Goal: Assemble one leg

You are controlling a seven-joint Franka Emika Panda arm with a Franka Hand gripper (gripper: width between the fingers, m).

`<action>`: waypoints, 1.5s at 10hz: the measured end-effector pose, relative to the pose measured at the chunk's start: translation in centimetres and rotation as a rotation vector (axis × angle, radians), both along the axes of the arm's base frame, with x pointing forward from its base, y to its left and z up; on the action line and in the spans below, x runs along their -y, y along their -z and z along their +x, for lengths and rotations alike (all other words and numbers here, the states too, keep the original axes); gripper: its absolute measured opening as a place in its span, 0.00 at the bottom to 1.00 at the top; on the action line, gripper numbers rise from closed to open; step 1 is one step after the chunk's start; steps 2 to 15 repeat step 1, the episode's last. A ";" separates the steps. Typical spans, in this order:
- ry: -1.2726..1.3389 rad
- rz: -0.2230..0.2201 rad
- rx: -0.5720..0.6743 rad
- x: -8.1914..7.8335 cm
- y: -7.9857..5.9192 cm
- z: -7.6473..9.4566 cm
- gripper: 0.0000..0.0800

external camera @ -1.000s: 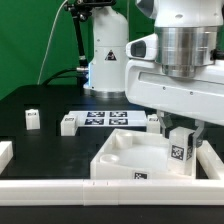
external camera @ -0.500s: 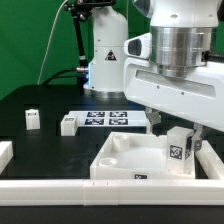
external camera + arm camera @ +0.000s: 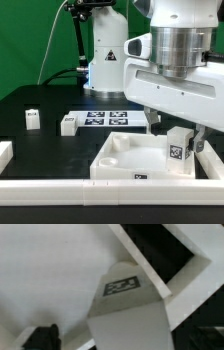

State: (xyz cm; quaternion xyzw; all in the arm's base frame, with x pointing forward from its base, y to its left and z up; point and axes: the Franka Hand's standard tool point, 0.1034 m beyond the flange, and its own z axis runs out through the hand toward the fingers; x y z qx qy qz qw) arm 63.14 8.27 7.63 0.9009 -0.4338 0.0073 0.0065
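Leg [image 3: 179,150] upright, lower right of frame, over white panel [image 3: 125,160] corner on table [image 3: 60,150]. Long axis vertical, directly beneath claw [image 3: 178,132]. Claw is open around leg top; fingers mostly hidden.

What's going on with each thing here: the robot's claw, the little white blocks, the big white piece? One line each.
gripper: low over the panel, fingers either side of a leg; open, not gripping it.
leg: upright on the panel's corner, tag showing.
panel: flat on the table.
two loose legs and: standing on the table, untouched.
marker board: flat on the table.
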 end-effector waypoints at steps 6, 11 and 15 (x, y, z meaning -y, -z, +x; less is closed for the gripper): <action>0.000 0.000 0.000 0.0 0.0 0.0 0.81; 0.000 0.000 0.000 0.0 0.0 0.0 0.81; 0.000 0.000 0.000 0.0 0.0 0.0 0.81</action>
